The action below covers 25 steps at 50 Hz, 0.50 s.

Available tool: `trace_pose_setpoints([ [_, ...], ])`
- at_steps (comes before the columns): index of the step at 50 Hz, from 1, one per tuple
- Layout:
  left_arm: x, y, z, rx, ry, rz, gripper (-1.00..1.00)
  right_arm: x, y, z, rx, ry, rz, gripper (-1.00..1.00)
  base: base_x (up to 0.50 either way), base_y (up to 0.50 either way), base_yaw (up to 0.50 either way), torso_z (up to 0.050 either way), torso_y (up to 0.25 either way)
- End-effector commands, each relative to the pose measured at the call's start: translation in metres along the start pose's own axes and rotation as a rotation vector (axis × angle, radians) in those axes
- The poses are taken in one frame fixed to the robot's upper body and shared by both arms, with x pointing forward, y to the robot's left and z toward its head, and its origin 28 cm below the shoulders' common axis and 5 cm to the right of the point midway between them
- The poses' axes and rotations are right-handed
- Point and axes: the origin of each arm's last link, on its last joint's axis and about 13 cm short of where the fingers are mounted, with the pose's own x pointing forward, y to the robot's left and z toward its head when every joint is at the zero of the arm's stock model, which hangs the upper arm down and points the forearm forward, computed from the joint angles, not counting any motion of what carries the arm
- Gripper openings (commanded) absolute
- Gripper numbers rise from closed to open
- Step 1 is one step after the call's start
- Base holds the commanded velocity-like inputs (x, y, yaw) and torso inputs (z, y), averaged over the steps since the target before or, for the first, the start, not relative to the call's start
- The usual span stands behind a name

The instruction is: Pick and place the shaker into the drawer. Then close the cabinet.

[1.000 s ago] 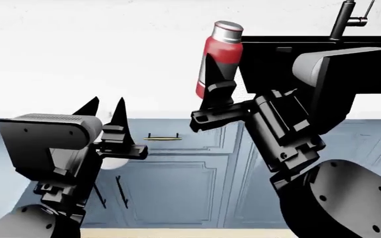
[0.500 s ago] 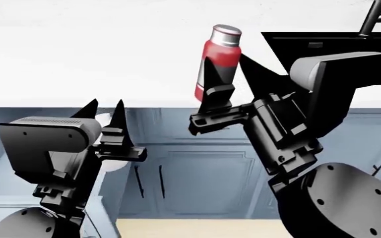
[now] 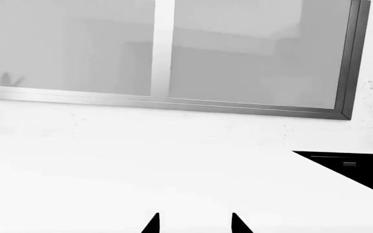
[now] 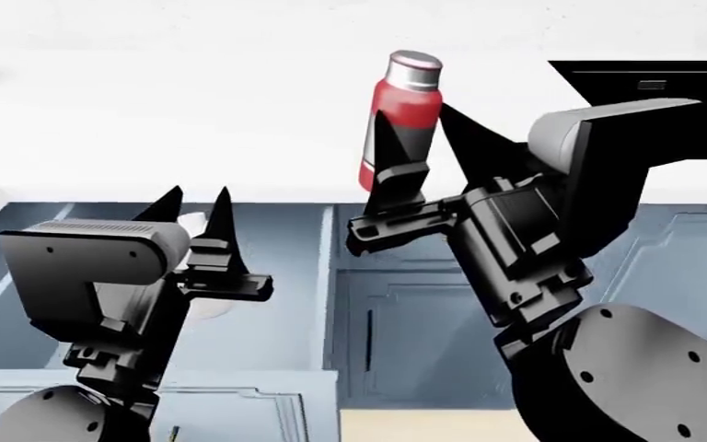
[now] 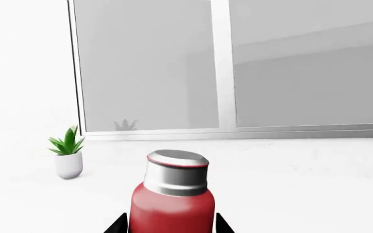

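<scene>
The red shaker with a silver cap is held upright in my right gripper, above the white counter's front edge. In the right wrist view the shaker fills the space between the two black fingertips of that gripper. The drawer stands pulled out at the lower left, with pale blue-grey inner walls and floor, to the left of and below the shaker. My left gripper holds a white object over the drawer. In the left wrist view it points at the bare counter.
A black sink lies at the back right, also in the left wrist view. A potted plant stands far left on the counter by the window. A panelled cabinet door with a bar handle is right of the drawer.
The head view has shifted left: the sink slid toward the right edge and the open drawer came into view under my left gripper. Both arms hold the same pose, the shaker still gripped.
</scene>
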Motion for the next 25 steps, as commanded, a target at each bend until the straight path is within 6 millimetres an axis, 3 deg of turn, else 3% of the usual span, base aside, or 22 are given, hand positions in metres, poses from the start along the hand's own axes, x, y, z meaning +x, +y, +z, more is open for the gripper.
trace_pose_setpoints([
  [1, 0.0, 0.0, 0.0, -0.006, -0.001, 0.005, -1.0, 0.0, -0.001, -0.001, -0.01, -0.008, 0.001, -1.0, 0.32, 0.47, 0.0, 0.0, 0.0],
  [15, 0.002, -0.001, 0.0, -0.005, 0.001, -0.002, -1.0, 0.0, -0.001, -0.002, -0.006, -0.012, 0.01, -1.0, 0.43, 0.36, 0.0, 0.0, 0.001],
  [25, 0.0, 0.005, 0.009, 0.075, 0.028, -0.045, -1.0, 0.001, -0.003, 0.01, -0.077, -0.008, 0.013, -1.0, 0.0, 0.0, 0.0, 0.0, 0.001],
])
